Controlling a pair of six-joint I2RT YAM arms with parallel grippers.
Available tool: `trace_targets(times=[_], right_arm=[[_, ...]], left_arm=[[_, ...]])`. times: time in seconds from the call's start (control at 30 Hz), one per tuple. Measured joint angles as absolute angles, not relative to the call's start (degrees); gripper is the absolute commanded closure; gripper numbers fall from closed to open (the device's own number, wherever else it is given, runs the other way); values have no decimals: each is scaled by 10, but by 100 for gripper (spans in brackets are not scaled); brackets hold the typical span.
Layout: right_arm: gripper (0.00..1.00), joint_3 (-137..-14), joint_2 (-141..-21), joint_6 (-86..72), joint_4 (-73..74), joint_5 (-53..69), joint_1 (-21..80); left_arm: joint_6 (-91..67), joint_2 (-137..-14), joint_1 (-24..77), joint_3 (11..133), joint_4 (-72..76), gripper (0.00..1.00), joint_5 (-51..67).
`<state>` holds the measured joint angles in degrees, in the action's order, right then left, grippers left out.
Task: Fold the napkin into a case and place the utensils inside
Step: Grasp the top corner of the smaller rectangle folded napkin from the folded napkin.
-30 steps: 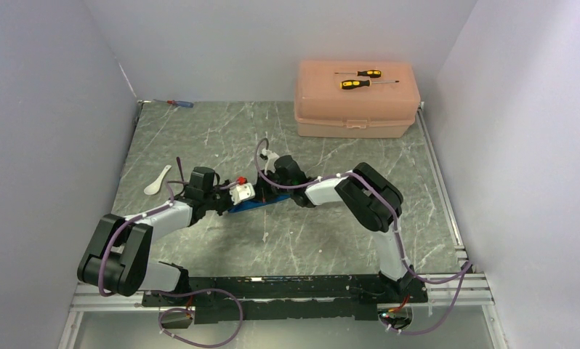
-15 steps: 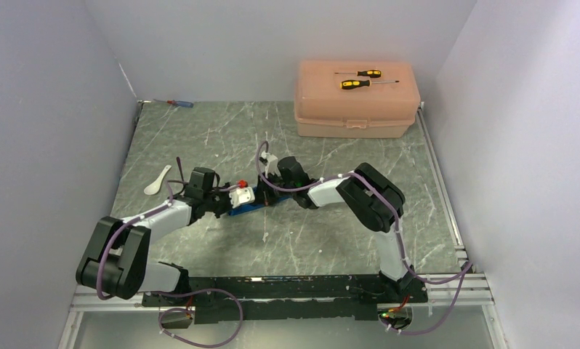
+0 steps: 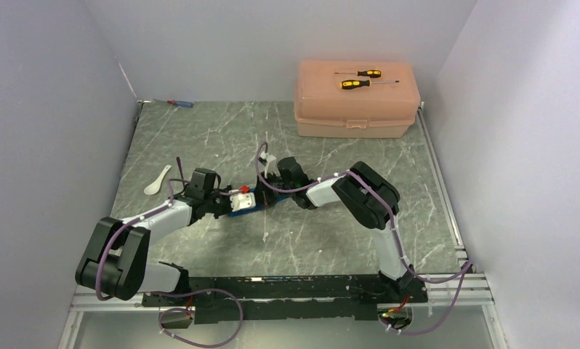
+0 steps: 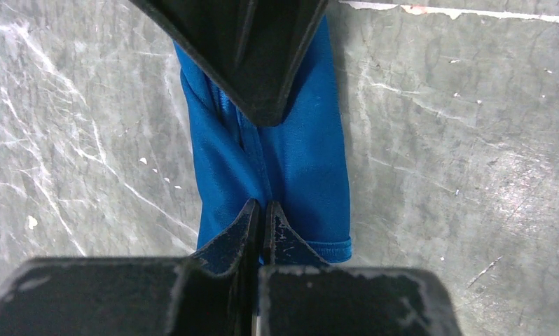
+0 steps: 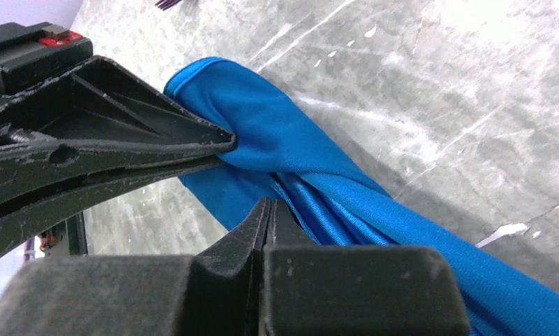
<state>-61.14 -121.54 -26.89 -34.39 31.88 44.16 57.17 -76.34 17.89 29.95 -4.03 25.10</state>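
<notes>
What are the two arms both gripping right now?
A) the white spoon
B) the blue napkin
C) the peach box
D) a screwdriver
B: the left end effector and the right end effector are each shut on the napkin; the spoon lies apart on the table.

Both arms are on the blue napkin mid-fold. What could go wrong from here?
1. The left jaws and right jaws are shut on the napkin almost tip to tip. They could collide, or one pinch could slip.
2. The cloth is bunched into a narrow strip, so the fold may set crooked.
3. The spoon lies close beside the left arm and could get swept.
</notes>
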Motion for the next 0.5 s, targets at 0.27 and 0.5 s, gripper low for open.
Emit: trace_targets(times=[0.27, 0.5], right_arm=[[100, -628, -1219, -261, -331, 260, 441], [100, -631, -1218, -262, -331, 212, 453]], left_arm=[[578, -764, 180, 317, -57, 97, 251], [590, -765, 180, 319, -63, 97, 253]])
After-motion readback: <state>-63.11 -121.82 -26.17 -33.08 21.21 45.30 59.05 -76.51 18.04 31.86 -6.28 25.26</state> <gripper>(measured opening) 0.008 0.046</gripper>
